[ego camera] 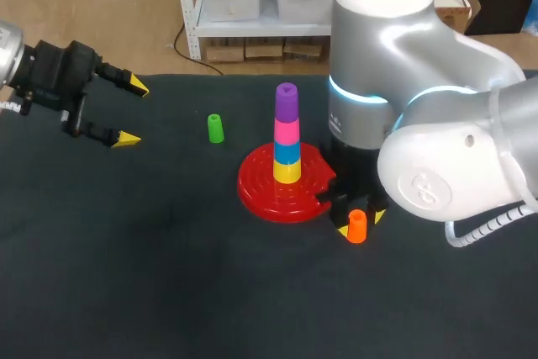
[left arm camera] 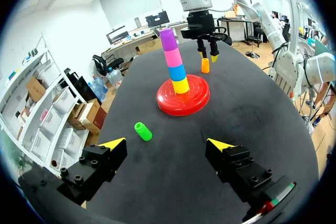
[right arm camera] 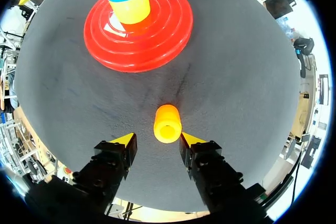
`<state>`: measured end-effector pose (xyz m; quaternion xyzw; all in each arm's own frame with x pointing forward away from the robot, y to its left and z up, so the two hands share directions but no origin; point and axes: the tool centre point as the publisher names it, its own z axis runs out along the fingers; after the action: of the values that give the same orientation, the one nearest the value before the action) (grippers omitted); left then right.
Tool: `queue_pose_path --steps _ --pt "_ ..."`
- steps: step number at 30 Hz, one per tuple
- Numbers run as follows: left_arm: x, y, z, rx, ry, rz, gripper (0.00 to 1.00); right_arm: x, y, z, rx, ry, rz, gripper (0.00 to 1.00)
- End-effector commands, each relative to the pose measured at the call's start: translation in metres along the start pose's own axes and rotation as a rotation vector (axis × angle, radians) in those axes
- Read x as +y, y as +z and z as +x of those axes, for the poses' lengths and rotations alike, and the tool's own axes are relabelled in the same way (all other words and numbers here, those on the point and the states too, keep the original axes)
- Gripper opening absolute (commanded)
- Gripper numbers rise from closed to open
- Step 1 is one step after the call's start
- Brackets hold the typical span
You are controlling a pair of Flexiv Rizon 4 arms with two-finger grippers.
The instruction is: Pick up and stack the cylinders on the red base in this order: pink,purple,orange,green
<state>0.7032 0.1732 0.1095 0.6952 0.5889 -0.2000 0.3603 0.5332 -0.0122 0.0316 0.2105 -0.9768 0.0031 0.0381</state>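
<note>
Right wrist view: orange cylinder (right arm camera: 167,124) upright between the right jaws, spread apart; left jaws apart too.

No word, number, label or sign can be read on the dark table (ego camera: 151,292) or on anything that stands on it.

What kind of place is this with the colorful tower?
Probably a robot practice lab. Two robot arms, with the left gripper and right gripper, hang over a dark table, where toy cylinders are stacked on a red base.
</note>
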Motion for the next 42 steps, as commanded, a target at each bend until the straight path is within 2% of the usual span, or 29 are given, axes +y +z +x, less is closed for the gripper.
queue_pose_path --steps 1,10,13,15,16,17,21,26,32,34,35,36,42 --pt "-0.002 0.000 0.001 -0.002 0.003 -0.005 1.00 -0.002 0.003 0.001 -0.001 0.007 0.000 0.53" --pt "-0.002 0.000 0.001 -0.002 0.003 -0.005 1.00 -0.009 0.005 0.000 -0.012 0.020 0.006 0.51" --pt "-0.002 0.000 0.001 -0.002 0.003 -0.005 1.00 -0.010 0.006 -0.002 -0.016 0.018 0.007 0.46" --pt "-0.002 0.000 0.001 -0.002 0.003 -0.005 1.00 -0.011 0.006 -0.003 -0.018 0.017 0.008 0.35" --pt "-0.002 0.000 0.001 -0.002 0.003 -0.005 1.00 -0.011 0.006 -0.003 -0.019 0.017 0.008 0.23" --pt "-0.002 0.000 0.001 -0.002 0.003 -0.005 1.00 -0.011 0.006 -0.003 -0.022 0.015 0.010 0.00" --pt "-0.002 0.000 0.001 -0.002 0.003 -0.005 1.00 -0.011 -0.002 -0.006 -0.043 0.003 0.039 0.00" --pt "-0.002 0.000 0.001 -0.002 0.003 -0.005 1.00 -0.013 -0.049 -0.016 -0.058 -0.030 0.111 0.00" --pt "-0.002 0.000 0.001 -0.002 0.003 -0.005 1.00 -0.011 -0.057 -0.016 -0.057 -0.037 0.112 0.00" --pt "-0.002 0.000 0.001 -0.002 0.003 -0.005 1.00 -0.006 -0.057 -0.018 -0.061 -0.033 0.097 0.46" --pt "-0.002 0.000 0.001 -0.002 0.003 -0.005 1.00 -0.005 -0.057 -0.018 -0.059 -0.036 0.093 0.95" --pt "-0.002 0.000 0.001 -0.002 0.003 -0.005 1.00 -0.002 -0.054 -0.019 -0.069 -0.040 0.076 1.00" --pt "-0.002 0.000 0.001 -0.002 0.003 -0.005 1.00 -0.001 -0.036 -0.016 -0.093 -0.027 0.064 1.00"
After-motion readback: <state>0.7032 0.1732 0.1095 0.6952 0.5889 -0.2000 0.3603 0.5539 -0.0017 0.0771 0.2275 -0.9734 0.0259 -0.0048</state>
